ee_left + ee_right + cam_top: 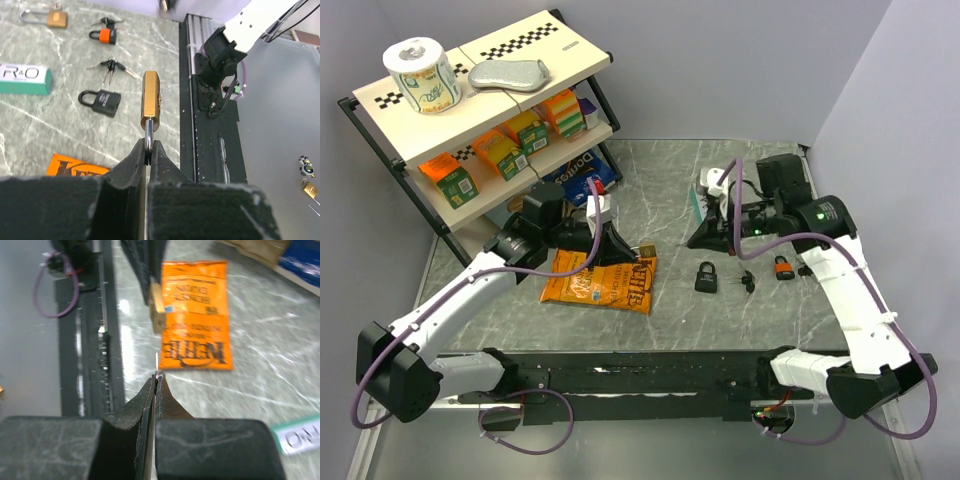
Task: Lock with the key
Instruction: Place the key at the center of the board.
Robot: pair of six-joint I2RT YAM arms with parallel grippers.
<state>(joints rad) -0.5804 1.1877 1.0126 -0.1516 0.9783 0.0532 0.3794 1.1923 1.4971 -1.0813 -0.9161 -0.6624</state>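
Note:
My left gripper is shut on the steel shackle of a brass padlock and holds it above the table, body pointing away from the fingers. In the top view the left gripper and padlock hang over the orange chip bag. My right gripper is shut on a small key, its thin blade sticking out past the fingertips towards the padlock, with a gap between them. In the top view the right gripper sits right of the padlock.
An orange chip bag lies under the left gripper. A black padlock, a key bunch and an orange padlock lie on the marble top. A green-white box and a stocked shelf stand behind.

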